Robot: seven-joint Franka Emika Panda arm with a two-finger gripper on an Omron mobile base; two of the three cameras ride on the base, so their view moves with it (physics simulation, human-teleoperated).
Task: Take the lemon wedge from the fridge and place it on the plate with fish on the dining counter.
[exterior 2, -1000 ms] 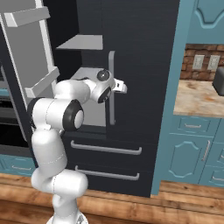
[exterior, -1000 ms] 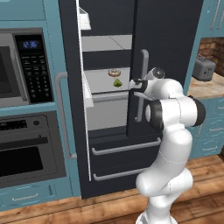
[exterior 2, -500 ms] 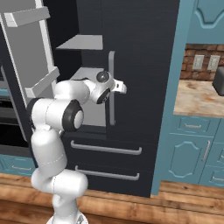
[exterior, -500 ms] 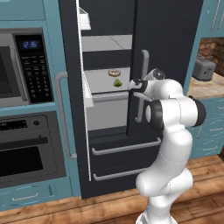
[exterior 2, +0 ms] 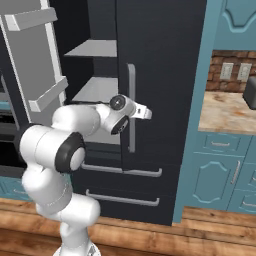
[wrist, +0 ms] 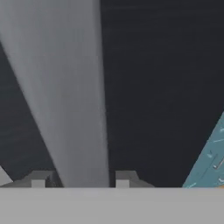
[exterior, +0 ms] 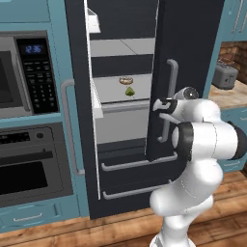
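The fridge's right door has started to swing open over the last second: the gripper (wrist: pixel 80 179) has moved with its handle (wrist: pixel 65 96), fingers straddling the bar; whether they clamp it, I cannot tell. The lemon wedge (exterior: pixel 129 91) sits on the shelf left of that handle, unfetched.

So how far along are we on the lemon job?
Early. Done: the fridge's left door stands open, showing the lemon wedge on a shelf below a tan ring-shaped food. In hand: the gripper straddles the right door's handle, pulling the door open. Left: reaching in, grasping the wedge, carrying it to the plate.
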